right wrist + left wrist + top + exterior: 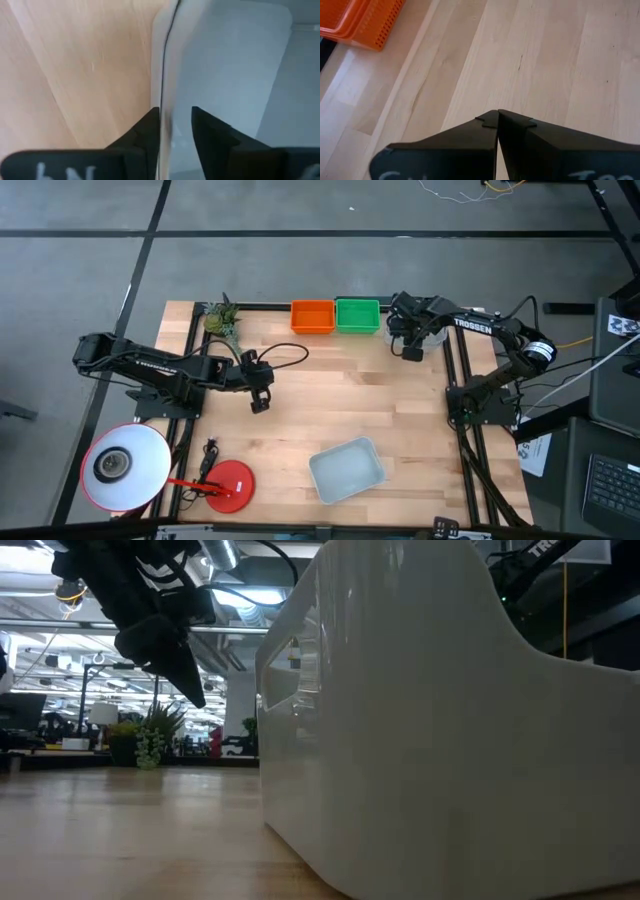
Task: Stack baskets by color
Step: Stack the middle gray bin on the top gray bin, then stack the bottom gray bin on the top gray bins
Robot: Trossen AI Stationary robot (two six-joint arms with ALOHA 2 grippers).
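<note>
two fingers of the right gripper (175, 131) stand a little apart, one on each side of a pale grey basket (235, 75) wall, just right of the green basket (357, 315). the left gripper (260, 402) is clenched on nothing, over the bare counter (340, 395), farther from the green basket than the right one is.

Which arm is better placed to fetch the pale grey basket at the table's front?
Probably left: the shut left pincer hangs free nearer that grey basket; the right pincer straddles another basket's wall far back.
</note>
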